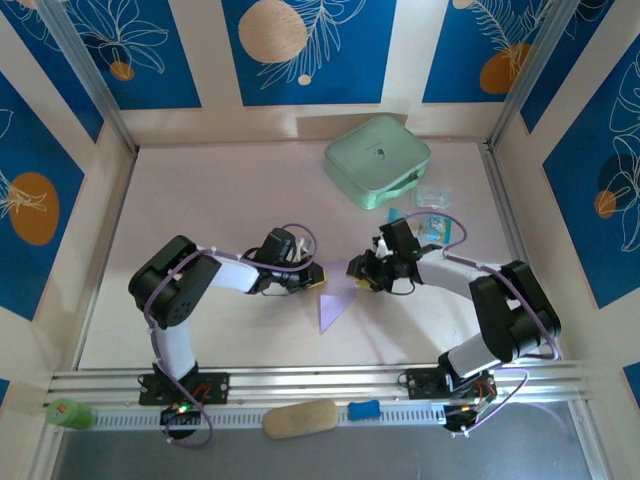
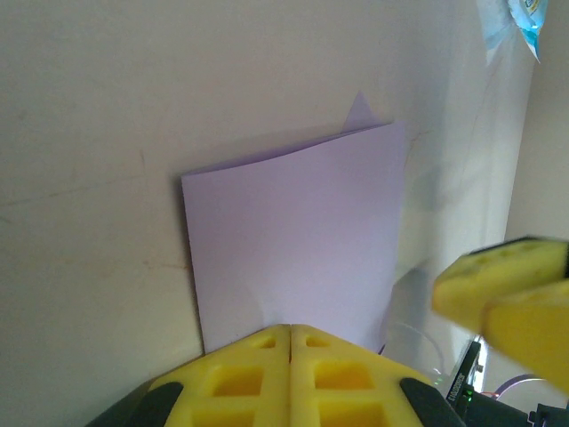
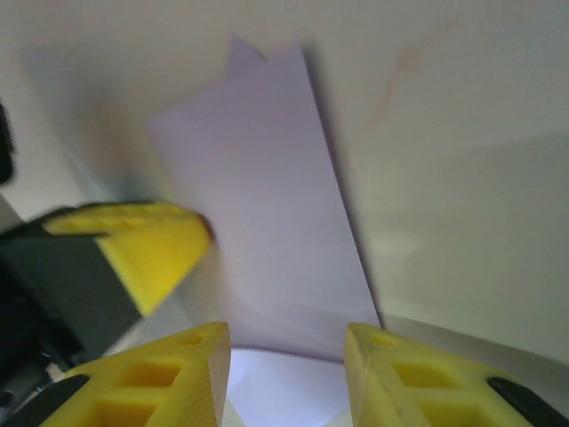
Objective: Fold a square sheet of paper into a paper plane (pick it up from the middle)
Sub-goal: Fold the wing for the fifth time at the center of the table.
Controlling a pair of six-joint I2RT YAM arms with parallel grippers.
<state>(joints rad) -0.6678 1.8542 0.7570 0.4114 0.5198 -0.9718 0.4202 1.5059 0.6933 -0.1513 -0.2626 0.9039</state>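
The square sheet of paper (image 1: 333, 303) is lavender and lies folded on the table between the two arms, tapering to a point toward the near edge. My left gripper (image 1: 316, 280) is at its left side. In the left wrist view the fingers (image 2: 291, 331) are shut tip to tip over the paper's (image 2: 293, 231) near edge; whether they pinch it is hidden. My right gripper (image 1: 356, 270) comes in from the right. Its jaws (image 3: 286, 342) stand open on either side of a raised paper edge (image 3: 267, 222), with the left gripper's finger (image 3: 147, 245) close by.
A mint-green case (image 1: 377, 160) sits at the back of the table, with small blue packets (image 1: 432, 210) beside it. On the front rail lie a green object (image 1: 68, 413), a tan oblong (image 1: 300, 418) and a small blue piece (image 1: 364, 409). Walls close in three sides.
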